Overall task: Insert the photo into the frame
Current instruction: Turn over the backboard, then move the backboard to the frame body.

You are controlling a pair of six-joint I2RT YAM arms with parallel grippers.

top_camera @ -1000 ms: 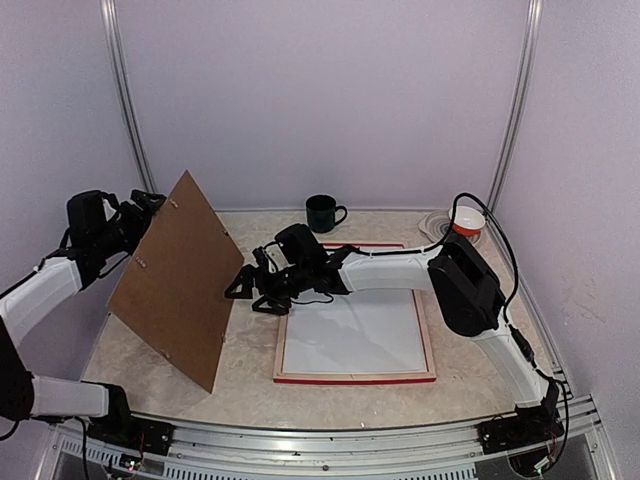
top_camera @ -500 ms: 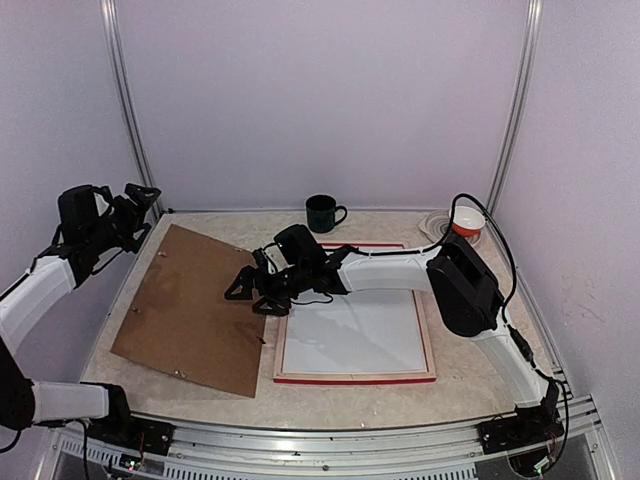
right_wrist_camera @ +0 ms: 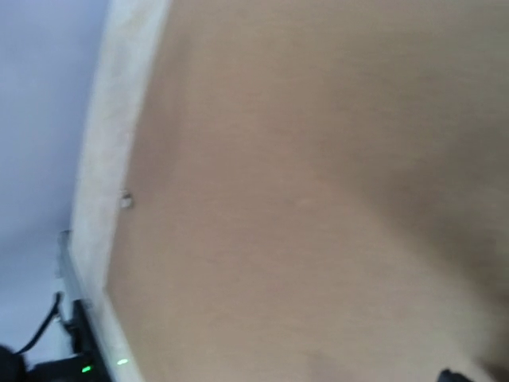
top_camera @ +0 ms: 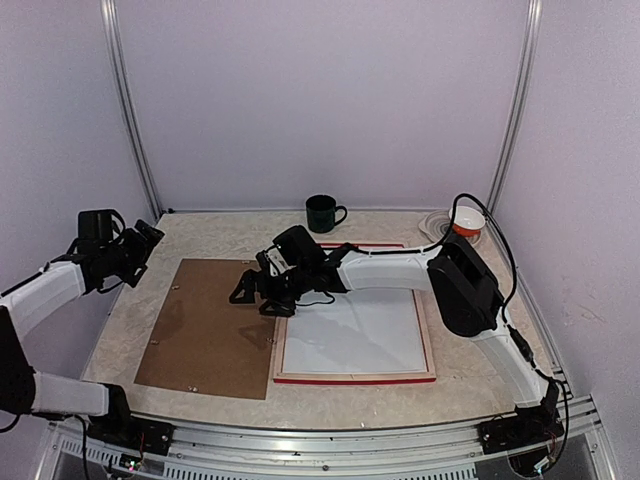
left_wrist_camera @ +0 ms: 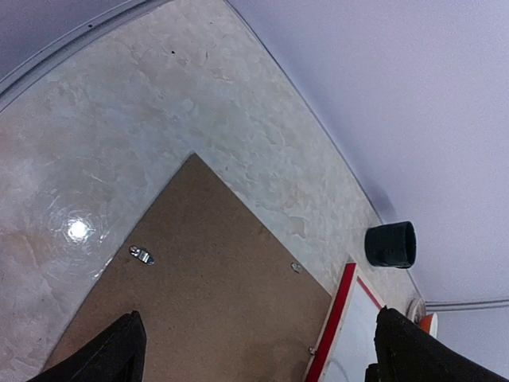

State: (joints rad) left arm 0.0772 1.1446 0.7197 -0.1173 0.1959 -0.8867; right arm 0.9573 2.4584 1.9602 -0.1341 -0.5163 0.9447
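Judging by the layout, it's backing time — board (top_camera: pixel 215 325) flat just left of the face-down frame (top_camera: pixel 355 379), which seems to hold the photo (top_camera: pixel 350 340), white side up. Left gripper (top_camera: pixel 143 243), right gripper (top_camera: pixel 255 297): both wide, empty. Next needs a thin-edge pinch.

No lettering to call anywhere: the brown backing board (top_camera: pixel 210 330) shows a bare face in every view, the frame (top_camera: pixel 355 379) carries no label on its red edge, and the dark mug (top_camera: pixel 322 213) is plain. No text, brand, number or sign can be read.
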